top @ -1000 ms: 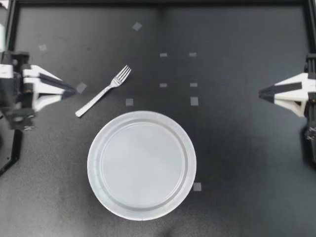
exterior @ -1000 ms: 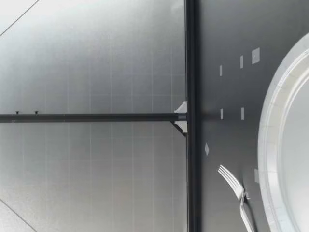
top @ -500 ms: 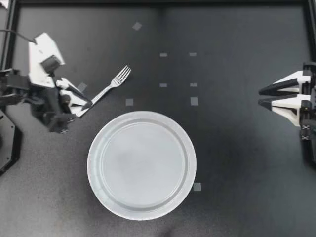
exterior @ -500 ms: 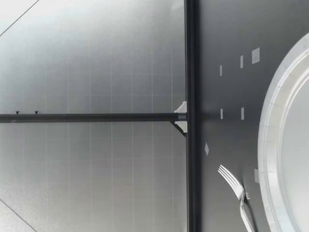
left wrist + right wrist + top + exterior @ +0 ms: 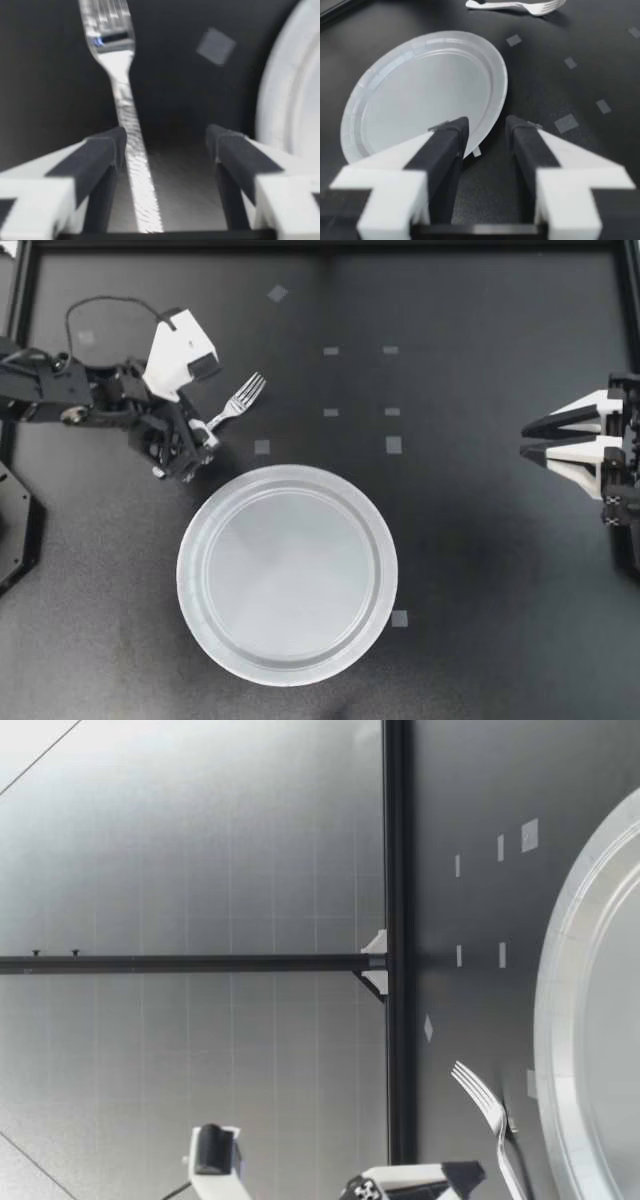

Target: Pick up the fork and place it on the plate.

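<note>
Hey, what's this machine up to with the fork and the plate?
My left gripper is down over the fork, fingers open with the handle between them, nothing grasped yet. The fork lies on the table beside the empty plate. My right gripper sits open at the table's right edge, holding nothing.

The dark table (image 5: pixel 480 570) is lit softly and evenly from above, so only faint, diffuse shadows are cast around the white plate (image 5: pixel 188 575). In the left wrist view strong glare is thrown off the handle of the fork (image 5: pixel 132 150), while its tines and the plate's rim ahead are blurred. In the low view the pale wall (image 5: pixel 180 870) behind the table is lit unevenly, in a soft gradient.
</note>
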Available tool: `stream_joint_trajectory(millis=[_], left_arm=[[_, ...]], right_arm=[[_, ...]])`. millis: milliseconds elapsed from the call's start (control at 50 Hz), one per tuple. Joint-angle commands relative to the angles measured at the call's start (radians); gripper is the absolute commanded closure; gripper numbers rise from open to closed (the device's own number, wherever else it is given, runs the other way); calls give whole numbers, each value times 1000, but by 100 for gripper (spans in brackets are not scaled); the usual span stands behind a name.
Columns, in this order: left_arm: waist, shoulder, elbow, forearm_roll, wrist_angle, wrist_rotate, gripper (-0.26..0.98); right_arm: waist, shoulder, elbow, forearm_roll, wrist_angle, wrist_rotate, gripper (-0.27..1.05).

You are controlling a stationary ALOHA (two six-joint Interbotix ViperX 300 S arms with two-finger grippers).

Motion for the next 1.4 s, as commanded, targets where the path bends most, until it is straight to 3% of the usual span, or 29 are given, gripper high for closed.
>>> stream_joint_trajectory(millis=[0, 380, 860, 1020, 1240, 1380], left_arm=[[38, 14, -21, 32, -20, 0, 14], [46, 123, -63, 49, -57, 17, 16], [46, 129, -58, 51, -63, 20, 20], [44, 141, -57, 49, -61, 14, 34], [46, 144, -54, 49, -61, 14, 62], [46, 120, -66, 51, -55, 12, 68]], right_arm=[[11, 6, -3, 3, -28, 5, 34], [35, 2, 6, 3, -51, 8, 34], [37, -5, 17, 5, -57, 48, 34], [41, -9, 23, 5, -71, 54, 34], [43, -14, 23, 3, -75, 52, 34], [43, -12, 21, 3, -75, 52, 34]])
